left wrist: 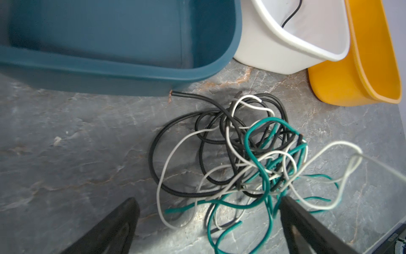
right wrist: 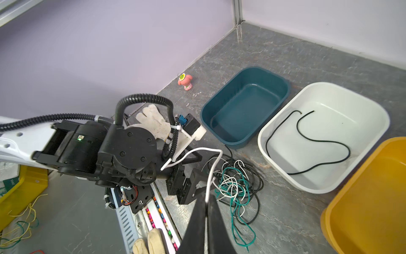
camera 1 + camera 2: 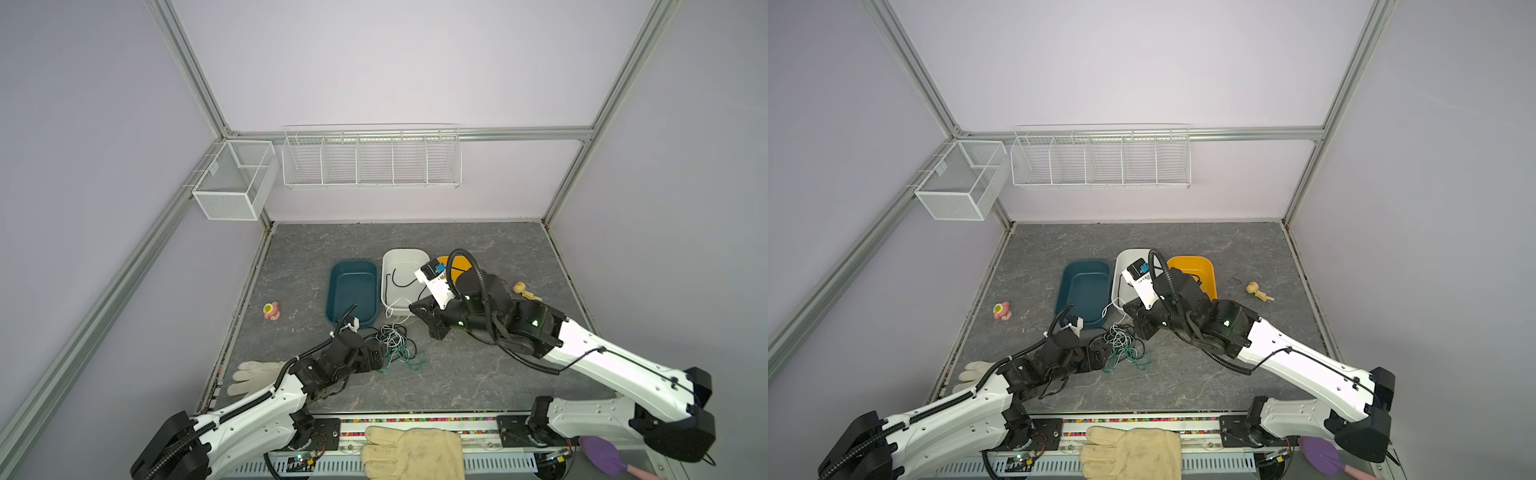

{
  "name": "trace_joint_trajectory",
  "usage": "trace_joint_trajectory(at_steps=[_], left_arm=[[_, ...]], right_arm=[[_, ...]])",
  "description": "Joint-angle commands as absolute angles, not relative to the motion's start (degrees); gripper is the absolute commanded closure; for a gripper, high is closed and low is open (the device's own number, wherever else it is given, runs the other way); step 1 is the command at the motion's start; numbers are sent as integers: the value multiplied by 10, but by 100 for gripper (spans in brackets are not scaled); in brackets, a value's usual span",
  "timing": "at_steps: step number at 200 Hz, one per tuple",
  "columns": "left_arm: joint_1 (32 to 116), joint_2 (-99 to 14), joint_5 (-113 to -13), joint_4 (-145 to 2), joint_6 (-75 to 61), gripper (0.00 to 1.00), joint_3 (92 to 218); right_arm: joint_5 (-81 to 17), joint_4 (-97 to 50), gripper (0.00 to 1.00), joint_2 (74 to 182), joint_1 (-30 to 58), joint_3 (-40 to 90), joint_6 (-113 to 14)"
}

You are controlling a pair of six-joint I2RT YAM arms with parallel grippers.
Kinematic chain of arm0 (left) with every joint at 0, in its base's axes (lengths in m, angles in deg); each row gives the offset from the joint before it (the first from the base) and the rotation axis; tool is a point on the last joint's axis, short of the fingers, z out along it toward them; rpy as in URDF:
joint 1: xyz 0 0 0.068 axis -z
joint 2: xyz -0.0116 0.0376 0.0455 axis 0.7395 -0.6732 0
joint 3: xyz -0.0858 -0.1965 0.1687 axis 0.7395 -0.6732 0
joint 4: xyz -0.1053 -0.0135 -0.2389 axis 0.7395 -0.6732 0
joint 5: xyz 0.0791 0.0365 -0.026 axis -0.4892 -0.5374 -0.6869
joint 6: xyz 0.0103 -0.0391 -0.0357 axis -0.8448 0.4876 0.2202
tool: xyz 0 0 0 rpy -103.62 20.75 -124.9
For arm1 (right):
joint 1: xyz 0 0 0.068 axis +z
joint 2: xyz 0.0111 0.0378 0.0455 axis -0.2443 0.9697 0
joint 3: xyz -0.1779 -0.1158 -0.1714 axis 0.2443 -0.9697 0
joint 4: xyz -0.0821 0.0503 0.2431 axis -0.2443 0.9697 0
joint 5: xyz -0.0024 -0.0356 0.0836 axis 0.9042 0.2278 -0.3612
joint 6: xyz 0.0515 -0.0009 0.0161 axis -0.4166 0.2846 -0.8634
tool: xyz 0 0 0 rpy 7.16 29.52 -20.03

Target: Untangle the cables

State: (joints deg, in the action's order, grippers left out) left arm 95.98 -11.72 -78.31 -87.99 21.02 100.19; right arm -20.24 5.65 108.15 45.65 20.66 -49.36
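In both top views the cables (image 3: 395, 347) (image 3: 1121, 347) lie tangled on the tabletop (image 3: 478, 374), just before the teal bin (image 3: 353, 286). Left wrist view: left jaws spread wide at the tangle's edge. Right wrist view: right jaws pinch a white cable (image 2: 206, 150) arcing off the heap, and a black cable (image 2: 318, 141) lies in the white bin (image 2: 342, 110).

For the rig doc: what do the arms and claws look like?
The left arm and right arm have white links, black joints and black ribbed conduit looped outside; a thin black cable runs along the right. Green lights glow on the joints. White camera brackets sit at the wrists. The left claw and right claw are black with tapered fingers.
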Motion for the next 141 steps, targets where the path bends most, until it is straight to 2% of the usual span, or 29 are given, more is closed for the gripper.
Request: trace_joint_trajectory(at_steps=[1, 141], left_arm=[[962, -130, -784, -857, 217, 0, 991], [962, -178, -780, -813, 221, 1, 969]], right_arm=[[-177, 79, 93, 1054, 460, 233, -473], [-167, 167, 93, 1025, 460, 406, -443]])
